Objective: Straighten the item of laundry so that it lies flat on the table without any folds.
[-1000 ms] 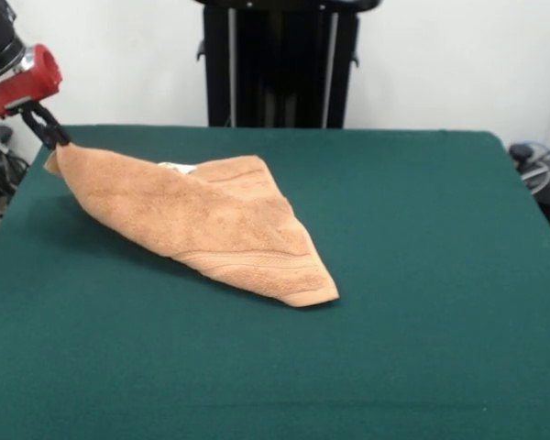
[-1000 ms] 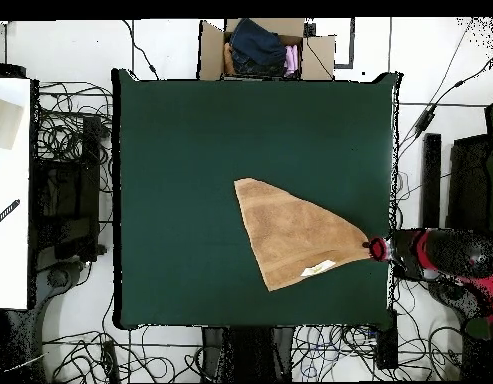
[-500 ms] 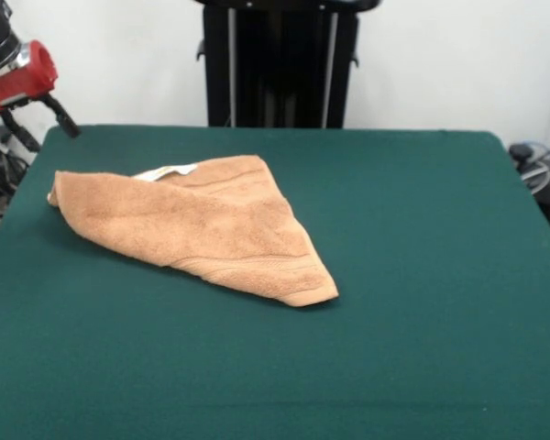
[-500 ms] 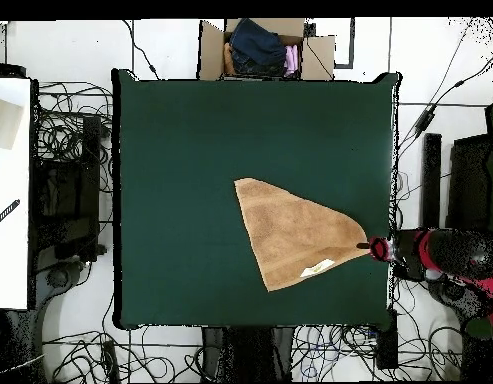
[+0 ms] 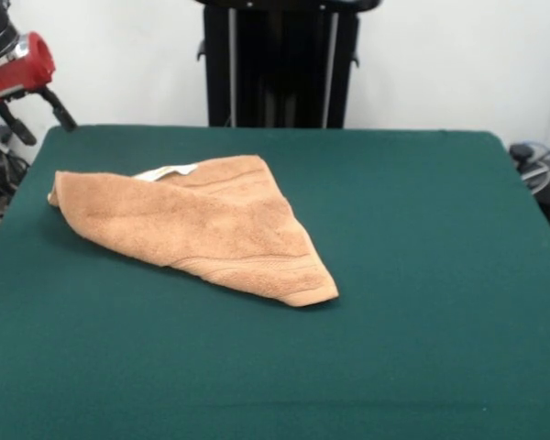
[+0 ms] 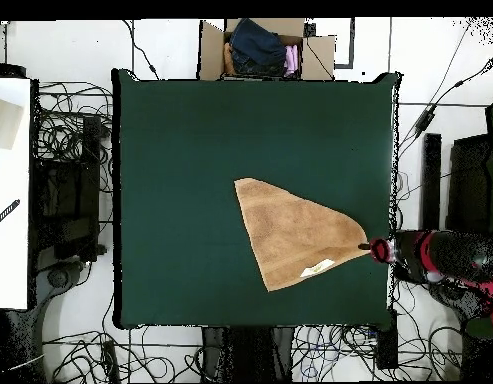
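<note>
The orange-tan terry towel (image 5: 202, 225) lies on the dark green table (image 5: 422, 275), folded over itself into a rough triangle. A small white label (image 5: 165, 171) shows at its far edge. One corner reaches close to the table's side edge; the hemmed band runs near the opposite pointed corner.

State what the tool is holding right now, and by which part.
Nothing is held. The tool hangs open just inside the table's edge, clear of the towel, which lies folded on the table.

An orange-tan towel (image 5: 202, 225) (white label (image 5: 165, 171)) on a plain dark green table (image 5: 422, 275); red-and-black claw (image 5: 35, 108).
</note>
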Controlling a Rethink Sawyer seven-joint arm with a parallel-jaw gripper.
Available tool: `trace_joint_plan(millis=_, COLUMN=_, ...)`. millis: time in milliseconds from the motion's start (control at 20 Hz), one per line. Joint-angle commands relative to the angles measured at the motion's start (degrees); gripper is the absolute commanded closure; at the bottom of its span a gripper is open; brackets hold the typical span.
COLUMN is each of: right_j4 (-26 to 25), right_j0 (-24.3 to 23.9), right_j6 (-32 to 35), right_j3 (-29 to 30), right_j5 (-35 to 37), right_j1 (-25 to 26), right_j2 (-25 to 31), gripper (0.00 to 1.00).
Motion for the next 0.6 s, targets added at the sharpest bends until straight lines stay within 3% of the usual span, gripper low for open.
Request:
trace_joint_plan(millis=50, right_j4=-3.26, right_j0=1.32, right_j6=-0.19, right_j3=13.78, right_j5=-10.63, right_j1=-5.43, right_j2=3.54, gripper=0.00)
trace_joint_plan(millis=250, right_j4=-3.57, right_j0=4.46, right_j6=6.18, right_j3=20.29, right_j5=-16.79, right_j1=-11.31, right_j2=1.93, gripper=0.00)
trace_joint_plan(millis=600, right_j4=-2.91, right_j0=9.92, right_j6=9.98, right_j3=25.18, right_j5=-21.64, right_j1=-16.76, right_j2=-1.89, gripper=0.00)
